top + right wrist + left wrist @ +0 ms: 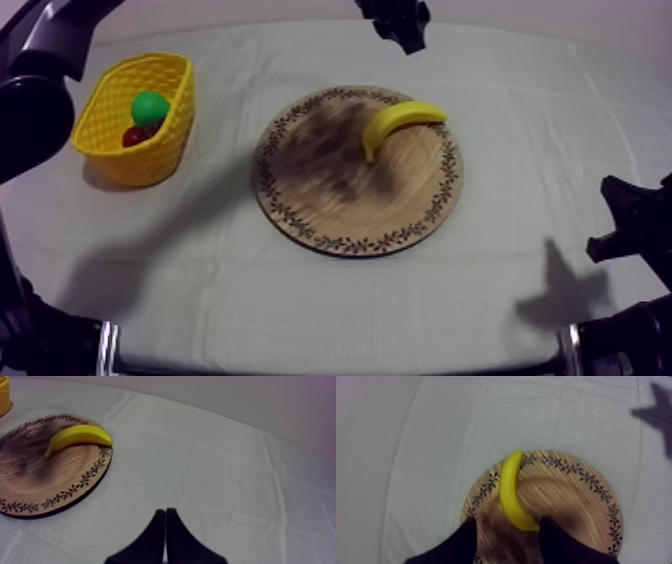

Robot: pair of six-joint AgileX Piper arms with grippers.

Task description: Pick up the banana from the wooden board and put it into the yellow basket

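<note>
The yellow banana [400, 120] lies on the round wooden board [330, 205], near its far right rim. My left gripper [400, 22] hangs high over the board. In the left wrist view it [507, 522] is open, its fingers either side of the near end of the banana [511, 493], above it and not touching. The yellow basket [110, 135] stands at the left. My right gripper [165, 511] is shut on nothing over bare cloth to the right of the board [50, 486]; in the top view it [615, 215] sits low at the right edge.
The basket holds a green ball [150, 105] and a small red fruit [135, 135]. Grey-white cloth [480, 300] covers the table around the board, and a gripper's shadow [565, 290] falls on it at the front right.
</note>
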